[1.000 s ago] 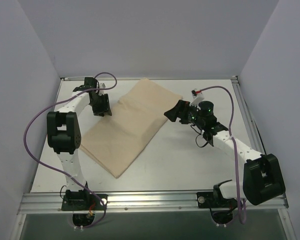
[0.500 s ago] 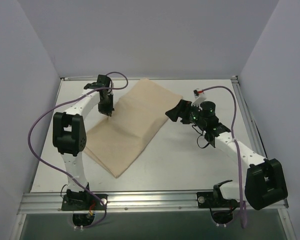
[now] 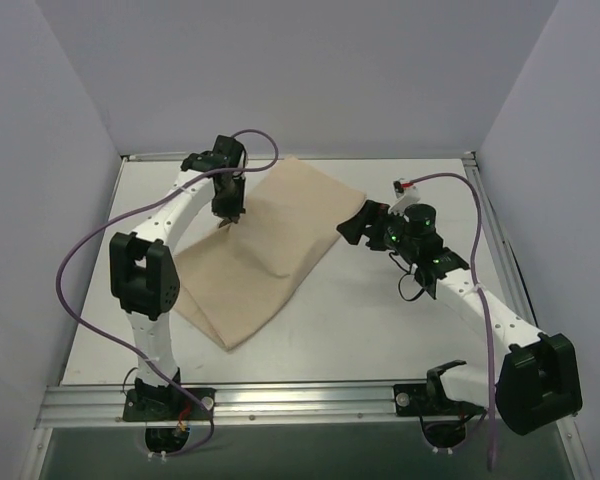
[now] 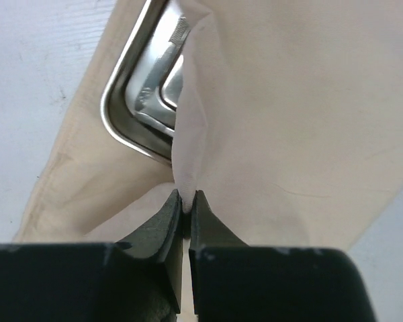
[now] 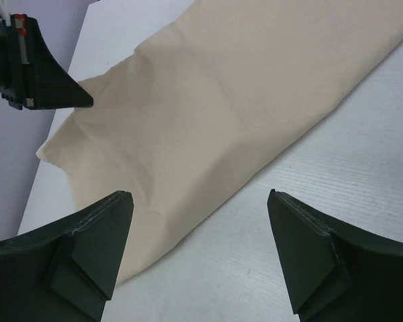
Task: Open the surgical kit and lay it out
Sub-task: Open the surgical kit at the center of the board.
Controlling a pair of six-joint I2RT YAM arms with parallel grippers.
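With its arm reached to the frame's upper left, the left end effector (image 3: 227, 218) is pointed down, pinching a fold of the wrap (image 3: 265, 250). The wrap is laid centre-left on the surface (image 3: 380, 320), long axis lower left to upper right, with a tray (image 4: 131, 100) bared beneath the fold. The right end effector (image 3: 352, 228) is held spread near its right edge.

- A white table (image 3: 380, 330) fills the middle of the top view; its surface is matte and faintly lined.
- 3 plain pale walls enclose it: a back wall (image 3: 300, 80) at the top, a left wall (image 3: 30, 200) and a right wall (image 3: 570, 150).
- A silver aluminium rail (image 3: 300, 400) runs across the lower frame.
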